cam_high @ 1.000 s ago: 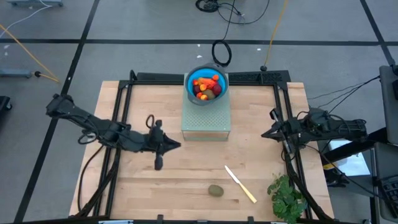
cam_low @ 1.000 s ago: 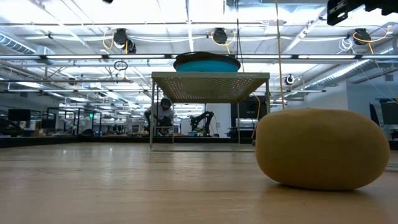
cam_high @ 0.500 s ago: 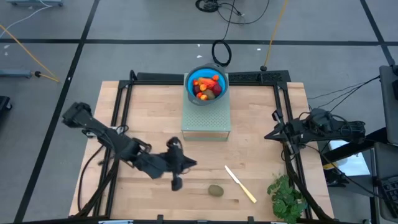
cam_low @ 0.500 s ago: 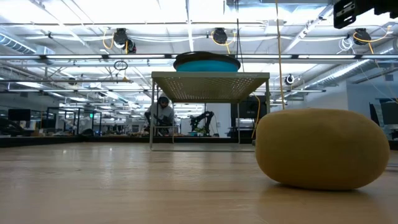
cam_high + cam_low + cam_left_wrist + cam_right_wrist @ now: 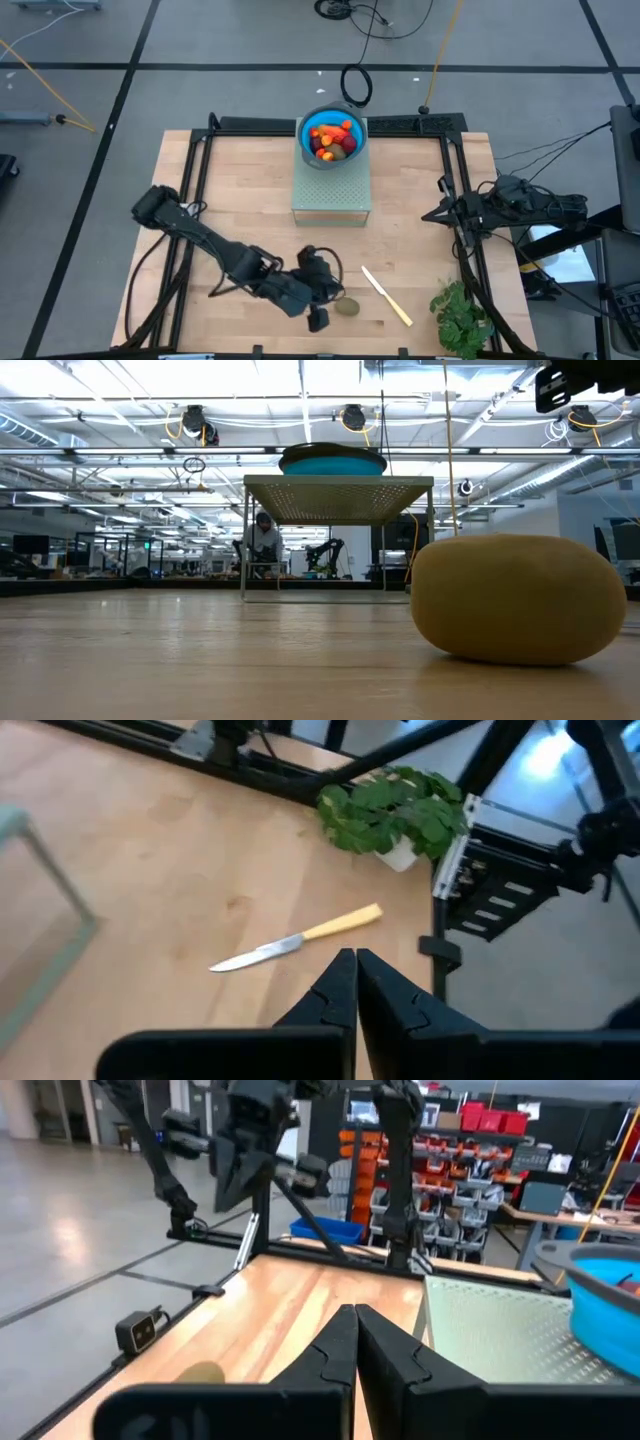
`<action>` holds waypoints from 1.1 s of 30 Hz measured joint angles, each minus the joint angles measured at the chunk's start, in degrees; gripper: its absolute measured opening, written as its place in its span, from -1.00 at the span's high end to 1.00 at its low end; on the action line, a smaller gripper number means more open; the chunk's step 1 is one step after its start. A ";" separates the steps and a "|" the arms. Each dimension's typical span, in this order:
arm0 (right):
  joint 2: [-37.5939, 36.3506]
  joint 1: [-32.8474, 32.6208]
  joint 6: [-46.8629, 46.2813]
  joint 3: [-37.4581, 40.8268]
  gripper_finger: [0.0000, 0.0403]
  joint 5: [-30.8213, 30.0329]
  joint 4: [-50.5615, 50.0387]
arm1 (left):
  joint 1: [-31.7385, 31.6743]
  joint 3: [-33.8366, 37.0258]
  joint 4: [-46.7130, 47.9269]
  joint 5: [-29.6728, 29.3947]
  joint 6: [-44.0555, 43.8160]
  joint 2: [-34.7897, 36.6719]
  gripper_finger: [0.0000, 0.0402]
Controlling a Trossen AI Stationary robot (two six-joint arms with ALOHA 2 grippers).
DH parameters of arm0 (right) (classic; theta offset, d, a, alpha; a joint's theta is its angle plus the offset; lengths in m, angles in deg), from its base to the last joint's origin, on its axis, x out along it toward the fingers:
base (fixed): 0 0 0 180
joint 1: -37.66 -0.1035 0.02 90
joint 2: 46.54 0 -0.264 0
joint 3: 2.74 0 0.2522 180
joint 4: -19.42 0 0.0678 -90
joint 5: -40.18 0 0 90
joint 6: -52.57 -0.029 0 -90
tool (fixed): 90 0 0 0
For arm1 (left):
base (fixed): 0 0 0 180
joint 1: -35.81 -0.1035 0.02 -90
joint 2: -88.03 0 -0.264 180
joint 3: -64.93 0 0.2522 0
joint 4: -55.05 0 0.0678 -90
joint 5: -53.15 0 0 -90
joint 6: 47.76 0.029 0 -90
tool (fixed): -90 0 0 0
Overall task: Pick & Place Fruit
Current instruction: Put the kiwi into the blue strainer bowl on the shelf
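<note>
So my left claw (image 5: 322,318) is hanging high over the near part of the table (image 5: 230,180), fingers pinched together with nothing in them, well above the last loose kiwi (image 5: 347,306). It's not touching the fruit. The rest of the fruit (image 5: 331,139) is already piled in the blue bowl (image 5: 303,146), which sits up on the pale green mesh stand (image 5: 331,197) at the far side.

My guess on handling: the kiwi looks like a small, smooth, matte toy oval, lying on its long side. Probably light and fairly stiff, so crushing isn't my worry. Rolling is. A rounded thing like that will likely squirt out if I pinch near an end, so I'd open up first, come down straight over the middle and close across the short width.

The cream-handled knife (image 5: 386,295) lies just past it, near but apart, so I want my fingers lined up so they don't clip the blade. The leafy bunch (image 5: 462,314) is off at the corner, no issue.

My right claw (image 5: 430,214) is parked at the right edge of the table, also closed and empty.
</note>
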 joint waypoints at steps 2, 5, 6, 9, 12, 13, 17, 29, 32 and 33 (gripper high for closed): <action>0.00 0.00 0.24 0.72 1.00 0.07 0.98 | 0.00 -1.66 0.34 0.69 -1.03 -1.74 0.99; 0.00 0.00 1.11 2.38 1.00 0.07 1.34 | 0.00 -4.17 1.83 0.93 -3.55 -3.94 0.98; 0.00 0.00 1.07 3.20 1.00 0.07 2.21 | 0.00 -4.74 1.94 1.25 -4.20 -4.58 0.99; 0.00 0.00 1.07 6.22 1.00 0.05 7.31 | -0.02 -6.25 1.74 1.96 -6.49 -6.21 0.99; 0.00 0.00 1.07 9.52 1.00 -0.04 12.43 | -0.02 -8.22 1.69 2.58 -7.54 -8.30 0.99; 0.00 0.00 0.99 10.65 1.00 -0.09 14.07 | -0.02 -8.62 1.64 2.84 -7.62 -8.80 0.99; -0.02 0.00 -0.75 14.57 1.00 -1.44 18.66 | -0.08 -9.52 2.06 3.54 -10.26 -10.87 1.00; -0.04 0.00 -2.86 19.17 1.00 -1.17 21.40 | -0.24 -9.53 1.52 7.76 -7.16 -12.80 1.00; -0.04 0.00 -3.48 19.40 1.00 -1.09 21.40 | -0.12 -9.53 1.09 8.19 -4.19 -12.80 1.00; -0.04 0.00 -3.48 19.40 1.00 -1.03 21.39 | -0.12 -9.53 1.06 9.01 -3.32 -12.80 1.00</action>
